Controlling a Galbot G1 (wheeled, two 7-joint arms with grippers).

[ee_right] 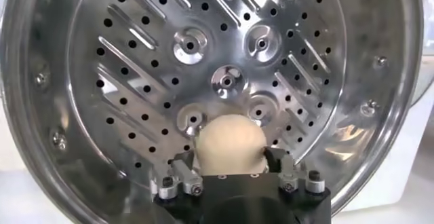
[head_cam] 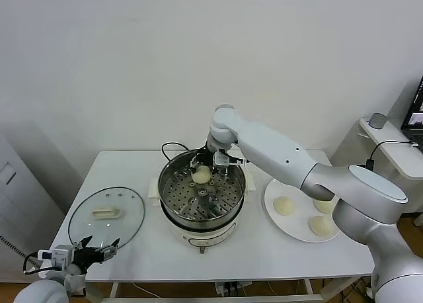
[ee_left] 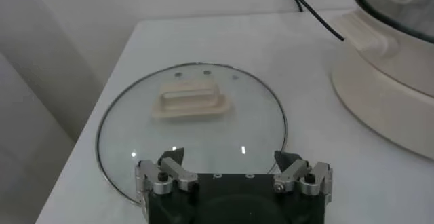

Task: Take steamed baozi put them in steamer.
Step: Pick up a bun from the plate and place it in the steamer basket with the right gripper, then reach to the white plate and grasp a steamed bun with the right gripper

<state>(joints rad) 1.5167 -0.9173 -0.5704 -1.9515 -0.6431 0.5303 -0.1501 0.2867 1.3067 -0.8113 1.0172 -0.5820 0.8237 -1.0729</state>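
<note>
The steamer is a shiny steel pot on a white base at the table's middle, and its perforated tray fills the right wrist view. One cream-white baozi rests on the tray at the far side. My right gripper reaches down into the pot, its fingers spread open on either side of that bun. Three more baozi lie on a white plate to the right. My left gripper waits open at the front left.
A round glass lid with a cream handle lies flat on the left of the table, just past the left gripper. A black cord runs behind the steamer. A side table stands at far right.
</note>
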